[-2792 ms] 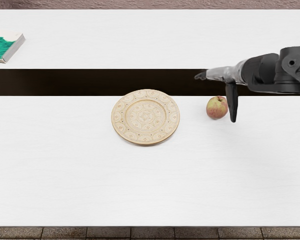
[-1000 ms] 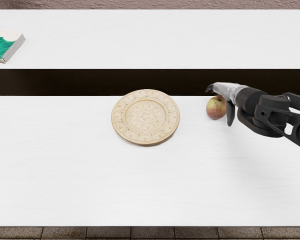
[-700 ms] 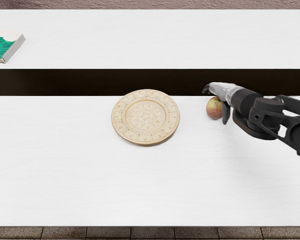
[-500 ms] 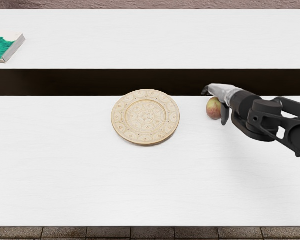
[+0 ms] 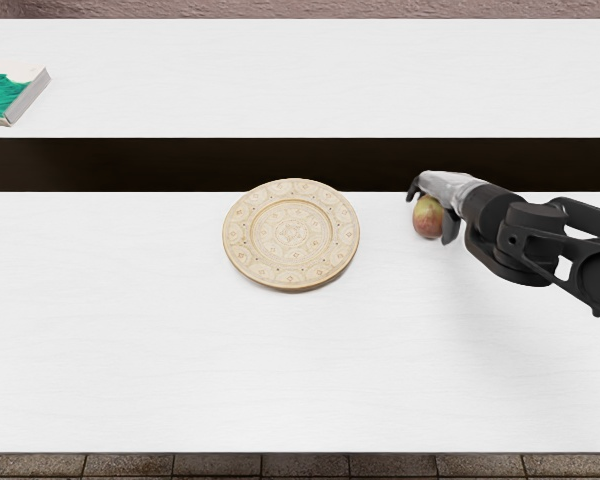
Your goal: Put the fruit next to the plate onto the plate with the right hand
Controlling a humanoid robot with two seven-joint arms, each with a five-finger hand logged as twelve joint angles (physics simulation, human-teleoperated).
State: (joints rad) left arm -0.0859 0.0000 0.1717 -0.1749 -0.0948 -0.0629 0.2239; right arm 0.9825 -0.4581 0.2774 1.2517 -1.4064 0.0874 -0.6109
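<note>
A red-green apple [image 5: 427,218] sits on the white table to the right of the round patterned tan plate [image 5: 291,233], a short gap between them. My right hand [image 5: 432,212] comes in from the right edge and covers the apple's top and right side. Its fingers [image 5: 418,189] curl down over the far side and the thumb presses the near right side, so the hand is shut on the apple. The apple still touches the table. The plate holds nothing. The left arm is out of view.
A book [image 5: 10,90] with a green cover lies at the far left on the rear table. A dark gap [image 5: 180,165] runs between the rear and front tables, just behind the plate and apple.
My right arm dropped and moved left onto the apple. In the last half second the fingers curled tighter around it. The apple and plate have stayed in place.
</note>
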